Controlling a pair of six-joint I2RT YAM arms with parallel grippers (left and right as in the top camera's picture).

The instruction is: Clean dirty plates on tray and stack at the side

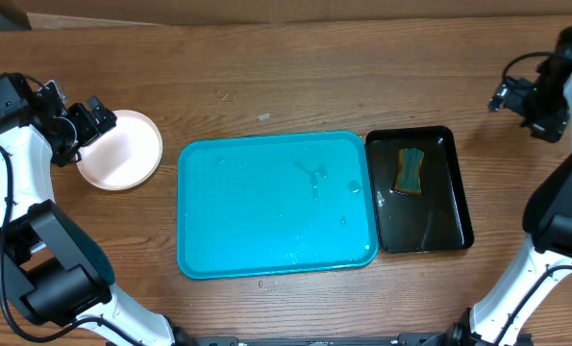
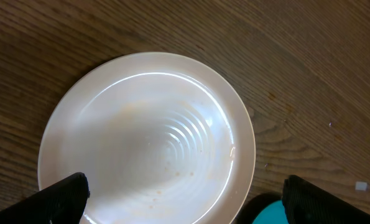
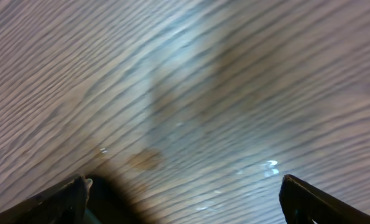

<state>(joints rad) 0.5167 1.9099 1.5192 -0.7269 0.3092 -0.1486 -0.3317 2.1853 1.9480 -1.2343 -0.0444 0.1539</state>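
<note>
The teal tray (image 1: 266, 202) lies mid-table, wet, with no plate on it. Its corner also shows in the left wrist view (image 2: 272, 213). A round white plate (image 1: 124, 154) rests on the wood left of the tray; whether others lie under it I cannot tell. Close up, the plate (image 2: 147, 137) shows faint orange specks near its middle. My left gripper (image 1: 86, 128) (image 2: 185, 196) hovers open over the plate's left part, holding nothing. My right gripper (image 1: 512, 96) (image 3: 185, 193) is open above bare wood at the far right, holding nothing.
A black tray (image 1: 449, 226) holding water sits against the teal tray's right side. A yellow-and-green sponge (image 1: 410, 170) lies in its upper part. Small crumbs (image 1: 263, 117) lie on the wood behind the teal tray.
</note>
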